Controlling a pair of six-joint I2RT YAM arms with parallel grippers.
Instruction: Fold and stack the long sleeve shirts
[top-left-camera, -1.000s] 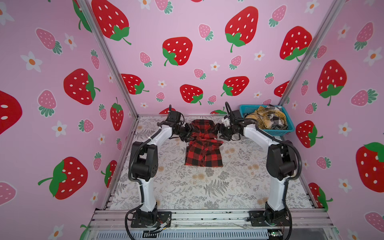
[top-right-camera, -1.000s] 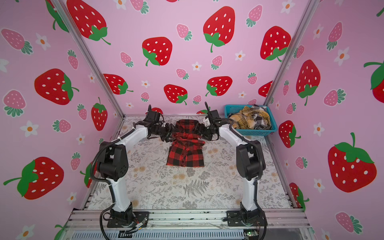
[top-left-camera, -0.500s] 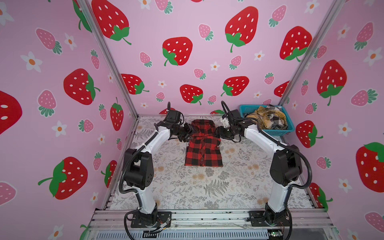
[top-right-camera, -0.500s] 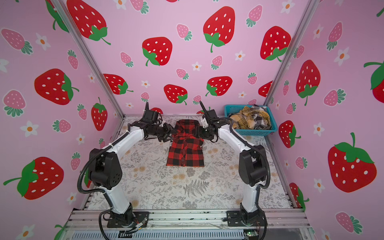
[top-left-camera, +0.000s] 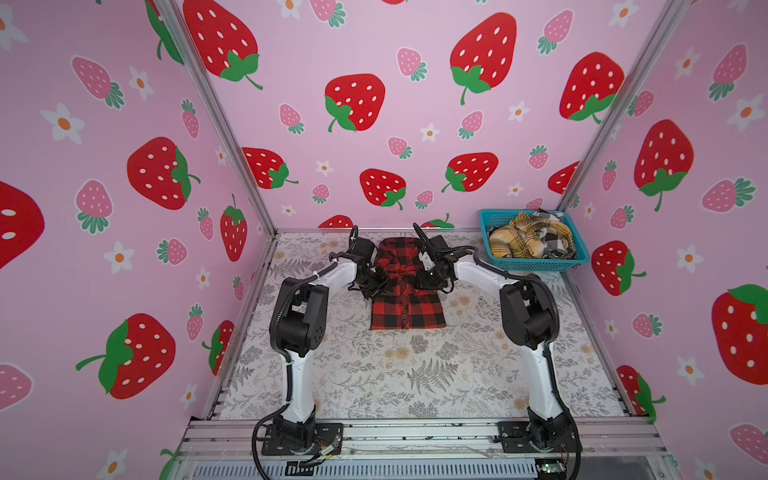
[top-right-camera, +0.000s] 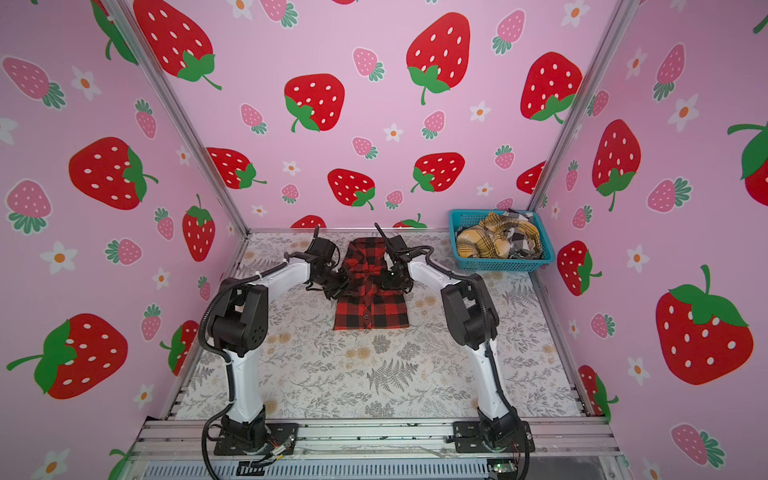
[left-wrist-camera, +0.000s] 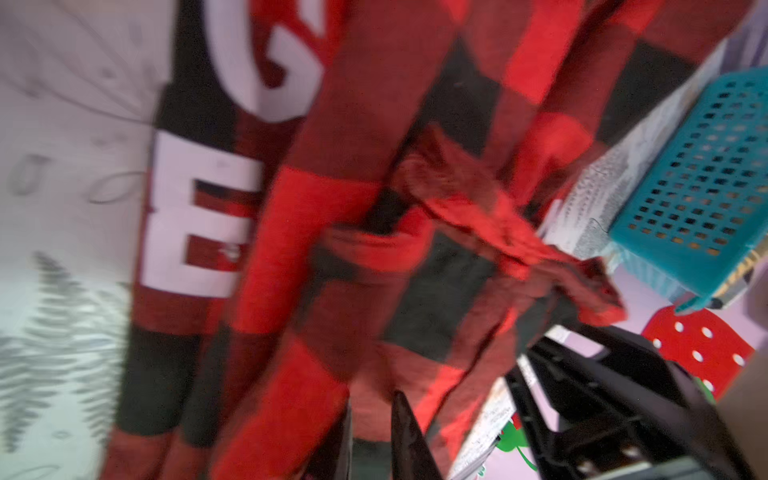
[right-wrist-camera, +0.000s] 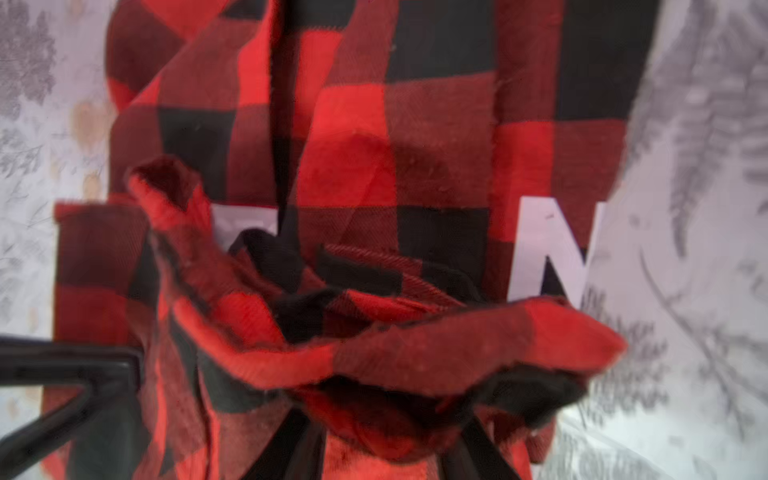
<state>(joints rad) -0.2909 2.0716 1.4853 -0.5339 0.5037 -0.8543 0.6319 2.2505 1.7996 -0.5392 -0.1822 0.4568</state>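
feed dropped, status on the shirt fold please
Status: left gripper, right gripper shut on red plaid shirt, mid-body. Rest flat on table. Nothing blocking; basket back right.

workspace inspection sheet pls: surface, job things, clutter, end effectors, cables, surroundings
surface: floral table cover, lying flat
job's things: red-and-black shirt at far middle, near hem flat, middle bunched; plaid garments heaped in teal basket, far right corner
clutter: nothing seen
end effectors: left end effector and right end effector each shut on bunched shirt fabric
cables: black cables run along both arms, looping at the bases
surroundings: strawberry-print walls on three sides
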